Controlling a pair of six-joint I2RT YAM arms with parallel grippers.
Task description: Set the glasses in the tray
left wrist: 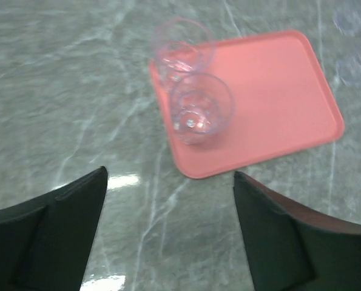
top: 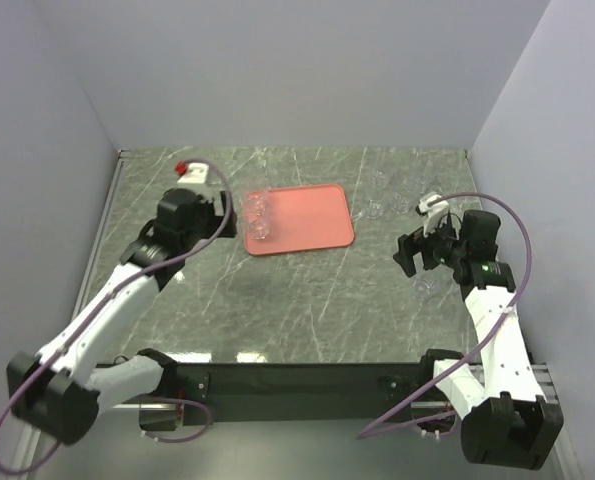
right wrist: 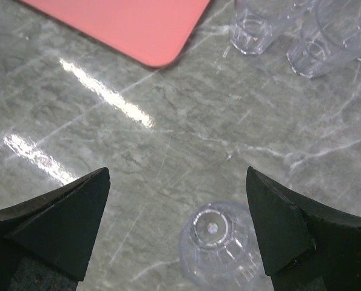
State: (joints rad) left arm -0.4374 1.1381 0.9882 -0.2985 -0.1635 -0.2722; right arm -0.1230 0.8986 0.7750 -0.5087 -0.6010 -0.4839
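The salmon-pink tray [top: 307, 215] lies at the table's middle back, and shows in the left wrist view [left wrist: 271, 91] too. Two clear glasses [left wrist: 201, 108] [left wrist: 181, 51] stand on its left end. My left gripper [left wrist: 170, 182] is open and empty, hovering over the table just to the left of the tray's left end [top: 221, 216]. My right gripper [right wrist: 178, 176] is open, with one clear glass [right wrist: 219, 245] on the table low between its fingers, untouched. That glass is faint in the top view [top: 429, 287], next to the right gripper [top: 414, 256].
More clear glasses stand right of the tray [top: 377, 207], seen in the right wrist view [right wrist: 253, 30] [right wrist: 317, 51] and at the left wrist view's edge [left wrist: 355, 66]. The tray's corner [right wrist: 138, 24] shows there. White walls enclose the marble table [top: 307, 290].
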